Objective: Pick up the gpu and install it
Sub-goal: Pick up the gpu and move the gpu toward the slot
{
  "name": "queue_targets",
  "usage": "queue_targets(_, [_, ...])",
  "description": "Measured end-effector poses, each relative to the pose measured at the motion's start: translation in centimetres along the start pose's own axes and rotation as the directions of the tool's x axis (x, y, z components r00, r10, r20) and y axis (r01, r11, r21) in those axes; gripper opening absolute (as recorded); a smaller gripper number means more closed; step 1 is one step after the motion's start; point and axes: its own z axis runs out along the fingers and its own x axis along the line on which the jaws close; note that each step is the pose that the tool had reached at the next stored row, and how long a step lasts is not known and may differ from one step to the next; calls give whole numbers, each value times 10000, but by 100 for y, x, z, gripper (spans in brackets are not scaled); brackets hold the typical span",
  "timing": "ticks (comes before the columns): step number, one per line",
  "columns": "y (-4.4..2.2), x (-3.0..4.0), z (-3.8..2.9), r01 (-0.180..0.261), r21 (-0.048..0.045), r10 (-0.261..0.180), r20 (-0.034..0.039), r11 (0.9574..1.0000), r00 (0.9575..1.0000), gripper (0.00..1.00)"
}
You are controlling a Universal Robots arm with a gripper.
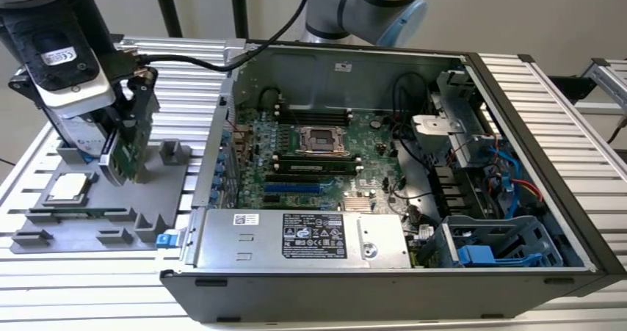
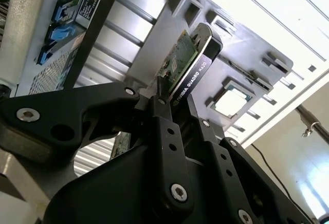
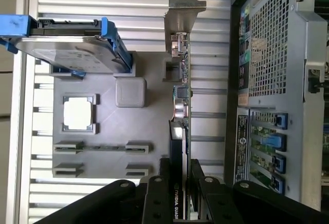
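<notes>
The black two-finger gripper (image 1: 125,129) is clamped tight on the gpu (image 1: 122,153), a slim card with a green board on one face and a black shroud on the other. The jaws are nearly together, with only the thin edge of the card between them. In the second wrist view the fingers (image 2: 165,126) pinch the gpu (image 2: 189,66) across its faces.

The card sits over the grey moulded fixture tray (image 1: 147,199), at the exterior view's left. It is on edge, with its long axis roughly level. In the first wrist view that axis runs straight away from the gripper (image 3: 180,171), and the silver metal end bracket (image 3: 182,0) is at the far end. The lower edge is well clear of the tray.

It's tight on one side: the silver hard drive (image 3: 67,49) in its blue frame stands just beside the card. On the other side, the wall of the open black computer case (image 1: 211,169) rises near the tray's edge. Past that wall the green motherboard (image 1: 294,166) lies uncovered. The ribbed aluminium table (image 1: 88,287) spreads bare around the tray.
</notes>
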Motion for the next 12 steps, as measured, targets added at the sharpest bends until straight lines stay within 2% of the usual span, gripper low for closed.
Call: queue_targets(12, [12,-1,-147,-52,-1,52,6,10000,10000,0])
